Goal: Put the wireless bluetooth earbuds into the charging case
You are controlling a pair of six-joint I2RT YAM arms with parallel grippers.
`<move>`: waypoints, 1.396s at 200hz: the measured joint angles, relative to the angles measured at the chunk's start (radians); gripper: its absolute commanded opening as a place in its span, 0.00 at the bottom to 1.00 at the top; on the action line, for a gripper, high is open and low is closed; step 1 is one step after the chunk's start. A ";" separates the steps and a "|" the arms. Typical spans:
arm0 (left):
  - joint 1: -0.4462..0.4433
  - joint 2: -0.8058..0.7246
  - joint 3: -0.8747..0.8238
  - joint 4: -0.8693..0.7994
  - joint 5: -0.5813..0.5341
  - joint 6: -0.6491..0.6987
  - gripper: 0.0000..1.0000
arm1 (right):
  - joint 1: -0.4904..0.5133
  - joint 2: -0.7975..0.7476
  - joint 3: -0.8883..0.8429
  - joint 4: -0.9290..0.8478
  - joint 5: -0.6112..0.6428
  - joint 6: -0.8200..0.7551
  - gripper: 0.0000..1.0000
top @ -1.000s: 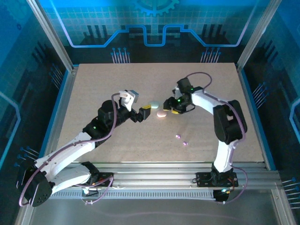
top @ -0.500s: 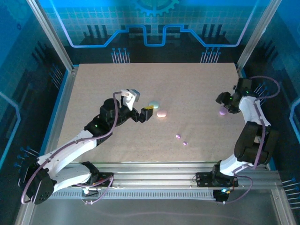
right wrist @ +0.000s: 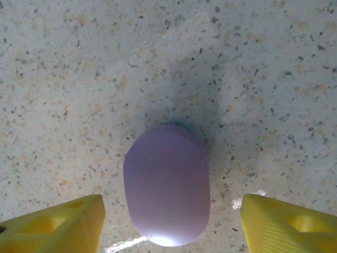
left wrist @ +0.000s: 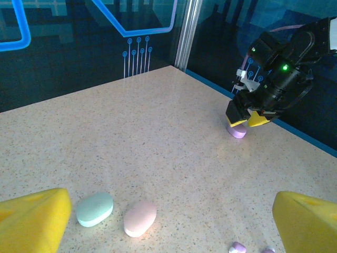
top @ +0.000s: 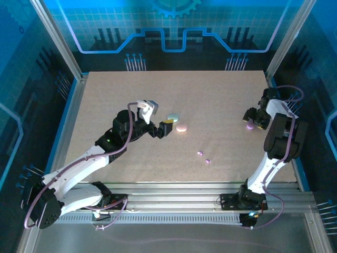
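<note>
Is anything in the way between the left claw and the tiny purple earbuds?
Nothing visible. Bare table lies between the open left gripper and the earbuds. The pink case sits just beside that path, not on it.

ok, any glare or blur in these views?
Right wrist: sharp, glare spot low on the lilac case, soft shadow beyond it. Left wrist: light sheen on the table, mint case and pink case crisp. Top external: blue cast, no blur.

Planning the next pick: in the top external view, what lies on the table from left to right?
mint case → pink case → lilac earbud → second earbud → lilac case
</note>
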 measured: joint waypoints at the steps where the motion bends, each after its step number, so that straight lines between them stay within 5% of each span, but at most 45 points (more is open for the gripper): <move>1: 0.000 0.000 0.000 0.000 0.000 0.000 0.99 | 0.000 0.003 0.003 -0.002 0.001 0.002 0.64; 79: 0.000 0.000 0.000 0.000 0.000 0.000 0.99 | 0.031 0.082 0.052 -0.024 -0.004 -0.058 0.37; 115: 0.000 0.000 0.000 0.000 0.000 0.000 0.99 | 0.114 0.059 0.042 -0.035 -0.005 -0.042 0.37; 199: 0.000 0.000 0.000 0.000 -0.003 0.000 0.99 | 0.590 0.013 0.028 -0.076 -0.078 -0.091 0.40; 279: 0.000 0.000 0.000 0.000 -0.010 0.000 0.99 | 0.645 0.077 0.051 -0.161 -0.129 -0.237 0.44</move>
